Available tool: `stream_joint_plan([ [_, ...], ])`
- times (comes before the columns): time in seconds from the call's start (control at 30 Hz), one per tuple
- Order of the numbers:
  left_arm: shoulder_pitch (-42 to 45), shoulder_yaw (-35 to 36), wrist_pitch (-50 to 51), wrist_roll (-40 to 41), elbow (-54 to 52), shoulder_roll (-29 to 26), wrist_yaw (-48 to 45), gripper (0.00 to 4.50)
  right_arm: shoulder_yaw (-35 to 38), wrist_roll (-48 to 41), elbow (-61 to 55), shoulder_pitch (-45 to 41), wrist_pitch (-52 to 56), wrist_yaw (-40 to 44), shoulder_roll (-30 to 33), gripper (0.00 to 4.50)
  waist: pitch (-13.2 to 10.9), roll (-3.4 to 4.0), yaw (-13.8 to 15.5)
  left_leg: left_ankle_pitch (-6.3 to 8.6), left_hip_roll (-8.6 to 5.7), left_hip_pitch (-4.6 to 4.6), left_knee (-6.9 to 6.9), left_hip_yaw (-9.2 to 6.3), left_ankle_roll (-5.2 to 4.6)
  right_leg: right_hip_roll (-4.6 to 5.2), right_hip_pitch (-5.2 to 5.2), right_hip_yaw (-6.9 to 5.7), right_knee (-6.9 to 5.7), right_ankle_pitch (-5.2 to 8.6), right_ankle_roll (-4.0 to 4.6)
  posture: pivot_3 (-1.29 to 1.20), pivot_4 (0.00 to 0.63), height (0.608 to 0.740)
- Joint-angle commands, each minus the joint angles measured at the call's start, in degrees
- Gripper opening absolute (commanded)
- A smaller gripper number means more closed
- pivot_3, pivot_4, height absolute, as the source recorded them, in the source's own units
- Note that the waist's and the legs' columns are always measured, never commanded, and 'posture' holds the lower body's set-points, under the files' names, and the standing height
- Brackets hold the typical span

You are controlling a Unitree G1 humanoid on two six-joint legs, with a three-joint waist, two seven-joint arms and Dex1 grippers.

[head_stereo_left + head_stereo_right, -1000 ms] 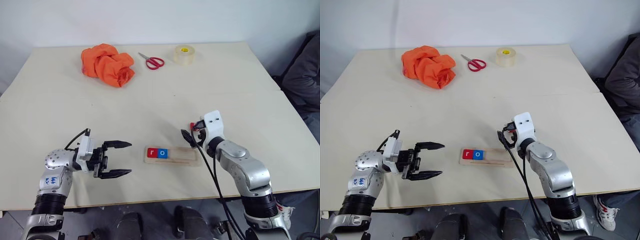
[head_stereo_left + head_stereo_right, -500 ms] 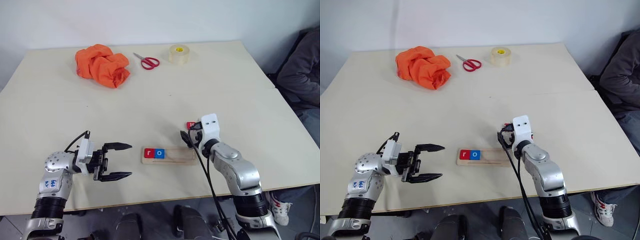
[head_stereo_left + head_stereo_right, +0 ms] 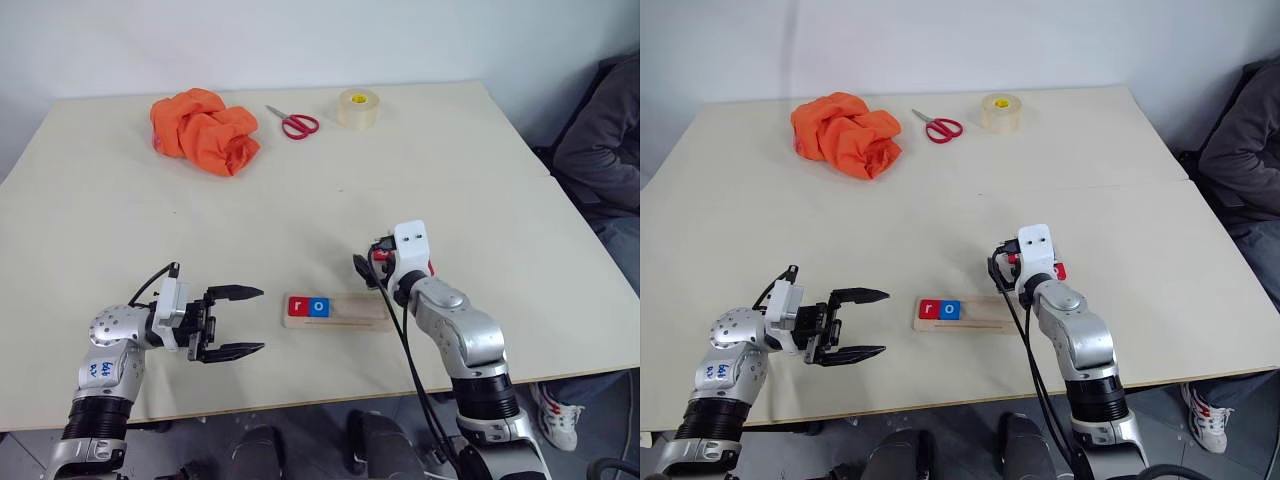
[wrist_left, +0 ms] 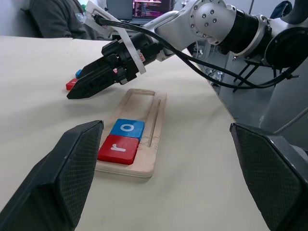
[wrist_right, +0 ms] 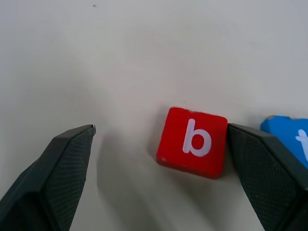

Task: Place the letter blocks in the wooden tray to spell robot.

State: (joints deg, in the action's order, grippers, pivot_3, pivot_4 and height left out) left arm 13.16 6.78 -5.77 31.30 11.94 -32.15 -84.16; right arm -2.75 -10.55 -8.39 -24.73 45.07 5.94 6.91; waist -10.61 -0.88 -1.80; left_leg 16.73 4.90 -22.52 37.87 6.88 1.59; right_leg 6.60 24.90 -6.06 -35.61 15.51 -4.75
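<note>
Sitting near the table's front edge: the wooden tray (image 3: 337, 311), lying flat and lengthwise; every place below is given relative to it.
Tray contents: a red r block (image 4: 117, 149) is lying at the tray's left end, with a blue o block (image 4: 127, 130) touching it on the right; the remaining part of the groove is bare.
Right gripper (image 4: 79, 91): hanging just behind the tray's right end, close above the table (image 3: 300, 210), with its jaws standing wide apart and gripping nothing.
Red b block (image 5: 193, 142): lying flat on the table just beyond the tray's right end, between the right gripper's fingers (image 5: 62, 168) in the wrist view and just beside one of them; whether that finger is touching it cannot be told.
Blue t block (image 5: 291, 137): lying just beside the b block, on the far side of that finger, cut off by the frame edge.
Left gripper (image 3: 237, 320): hovering to the left of the tray, apart from it, pointing toward the tray's left end, its jaws spread open and empty.
Far side of the table, well behind the tray: a crumpled orange cloth (image 3: 205, 130), red-handled scissors (image 3: 295, 122) and a roll of tape (image 3: 358, 108) are lying in a row.
Person: a dark sleeve (image 3: 600, 150) is showing off the table's right edge.
</note>
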Motion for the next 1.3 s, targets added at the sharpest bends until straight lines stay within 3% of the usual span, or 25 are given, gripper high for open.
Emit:
stream_joint_plan([
  [0.03,-0.6,1.1,-0.7,1.0,-2.1,0.0,0.2,4.47,0.0,0.6,-0.2,-0.7,0.6,-1.0,-1.1,4.50,0.0,0.00,0.0,0.00,0.00,0.00,0.00,0.00,0.00,0.00,0.00,0.00,0.00,0.00,0.00,0.00,0.150,0.740],
  [0.3,-0.5,1.4,-0.7,1.0,-1.7,-0.5,0.2,4.47,0.1,3.4,-1.8,0.4,2.5,-7.0,-4.8,4.50,0.0,0.00,0.0,0.00,0.00,0.00,0.00,0.00,0.01,0.00,0.00,0.00,0.00,0.00,0.00,0.00,0.150,0.740],
  [0.4,-0.1,1.4,-0.7,1.0,-1.3,-0.5,0.2,4.50,0.2,3.6,-1.8,0.7,2.7,-7.6,-5.7,3.85,0.0,0.00,0.0,0.01,0.00,0.00,0.00,0.00,0.01,0.01,0.00,0.00,0.01,0.00,0.00,0.00,0.150,0.740],
  [0.63,0.7,1.3,-0.4,1.2,-0.1,-0.6,-1.1,4.50,0.5,4.9,-3.2,-0.3,1.0,-6.7,-3.9,1.47,0.0,0.00,-0.1,0.01,0.01,0.00,-0.04,0.01,0.02,0.00,0.03,0.00,0.01,0.01,0.01,0.00,0.150,0.740],
  [0.87,0.9,1.2,-0.5,1.4,2.2,-1.3,-4.3,4.50,2.8,2.0,-14.9,-1.8,7.0,-2.2,0.1,1.46,0.0,0.00,-0.1,-0.01,0.01,-0.57,-0.02,0.02,0.03,-0.02,0.63,0.02,-0.10,0.00,0.00,0.00,0.150,0.740],
  [1.0,2.3,1.2,-1.4,0.8,5.1,-1.8,-5.2,4.50,5.2,0.6,-27.0,2.6,17.3,-2.5,2.1,1.46,0.0,-0.01,0.3,0.00,0.02,-0.66,-0.03,-0.01,0.03,-0.04,0.64,-0.02,-0.04,0.00,0.01,0.00,0.150,0.740],
  [1.17,4.8,0.8,-2.3,0.5,8.0,-1.9,-5.3,4.50,7.8,-0.7,-39.5,10.8,29.4,-4.2,-1.5,1.46,0.0,-0.04,0.3,0.02,-0.02,-0.73,-0.03,-0.03,-0.01,-0.01,0.63,-0.03,0.05,0.00,0.00,0.00,0.150,0.740],
  [1.3,5.7,0.1,-2.6,0.3,9.1,-1.6,-5.8,4.50,10.2,-0.4,-41.7,14.1,33.3,-5.2,-4.6,1.46,0.0,-0.04,0.0,0.02,-0.02,-0.68,-0.02,-0.01,-0.01,-0.02,0.63,-0.02,0.04,0.00,0.00,0.00,0.150,0.740],
])
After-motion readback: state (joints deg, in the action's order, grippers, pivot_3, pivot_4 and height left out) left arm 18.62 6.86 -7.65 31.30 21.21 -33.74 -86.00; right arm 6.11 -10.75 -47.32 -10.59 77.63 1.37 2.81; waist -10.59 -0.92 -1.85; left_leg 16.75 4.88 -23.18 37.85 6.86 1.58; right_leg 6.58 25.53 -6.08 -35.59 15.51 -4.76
